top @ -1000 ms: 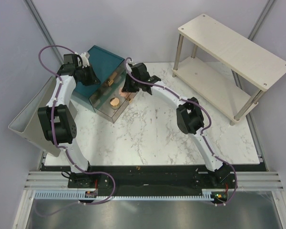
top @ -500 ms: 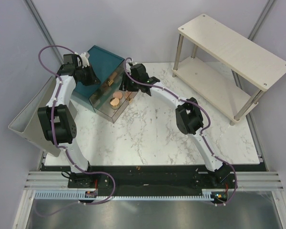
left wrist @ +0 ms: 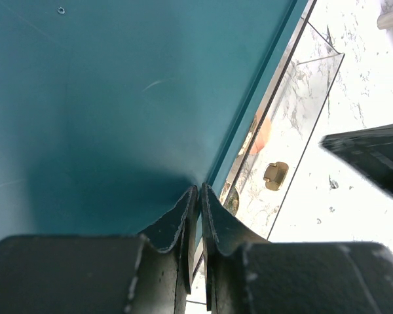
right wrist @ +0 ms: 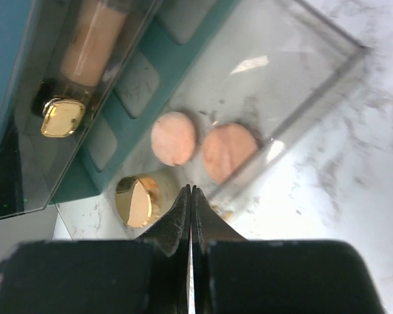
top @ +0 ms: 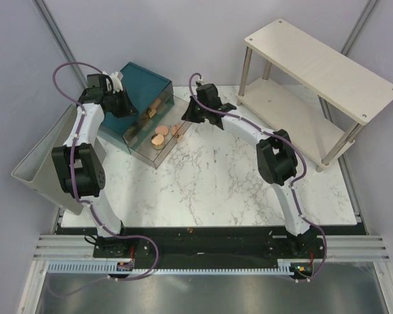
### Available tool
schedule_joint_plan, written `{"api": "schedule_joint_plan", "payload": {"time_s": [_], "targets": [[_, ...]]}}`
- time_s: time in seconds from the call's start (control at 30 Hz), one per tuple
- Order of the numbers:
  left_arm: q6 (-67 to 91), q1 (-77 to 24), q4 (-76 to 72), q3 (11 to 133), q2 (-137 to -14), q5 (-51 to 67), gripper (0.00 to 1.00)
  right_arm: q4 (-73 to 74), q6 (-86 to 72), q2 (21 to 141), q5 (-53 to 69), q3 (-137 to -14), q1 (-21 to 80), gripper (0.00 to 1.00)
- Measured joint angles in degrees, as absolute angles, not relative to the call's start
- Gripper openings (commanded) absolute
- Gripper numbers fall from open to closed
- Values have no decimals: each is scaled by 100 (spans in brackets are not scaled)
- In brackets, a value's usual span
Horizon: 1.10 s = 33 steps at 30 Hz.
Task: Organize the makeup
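Note:
Two flat peach-pink discs (right wrist: 173, 138) (right wrist: 228, 152) lie side by side in the open clear lower drawer (right wrist: 314, 59) of the teal box (top: 144, 82). They also show in the top view (top: 160, 135). A round gold tin (right wrist: 136, 201) lies on its side next to them. A peach tube with a gold cap (right wrist: 62, 116) lies in the upper drawer. My right gripper (right wrist: 191, 190) is shut and empty, just above the drawer's right rim (top: 187, 119). My left gripper (left wrist: 201, 190) is shut and rests on the teal box top near its edge (top: 126, 108). No green-and-white tube shows.
A two-level wooden shelf (top: 314, 59) stands at the back right. A grey bin (top: 39, 170) leans at the table's left edge. A gold drawer knob (left wrist: 275, 173) shows on the clear drawer front. The marble table (top: 209, 183) lies in front of the box.
My right gripper has drawn back to the right, off the open drawer, and the discs now show more fully. The left arm has not moved.

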<state>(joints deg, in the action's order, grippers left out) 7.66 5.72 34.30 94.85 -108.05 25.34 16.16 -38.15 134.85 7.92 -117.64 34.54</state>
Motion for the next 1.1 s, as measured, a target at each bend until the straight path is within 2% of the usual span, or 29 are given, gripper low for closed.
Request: {"api": "schedule_joint_plan", "payload": {"time_s": [0.2,0.37,0.77,1.1], "targets": [[766,572,3430,9485,-10807,2541,17,989,-4097,12567,961,-10265,3044,0],[766,572,3430,9489,-10818,2550,17,860,-4283,12527,1210,-9963,2893,0],[768,550,3454,9520,-10862,2637,17,799,-4880,13456,1885,-10534,2941,0],[768,556,3461,9524,-10871,2657,17,596,-5476,14278,2174,-11646,2978,0]]}}
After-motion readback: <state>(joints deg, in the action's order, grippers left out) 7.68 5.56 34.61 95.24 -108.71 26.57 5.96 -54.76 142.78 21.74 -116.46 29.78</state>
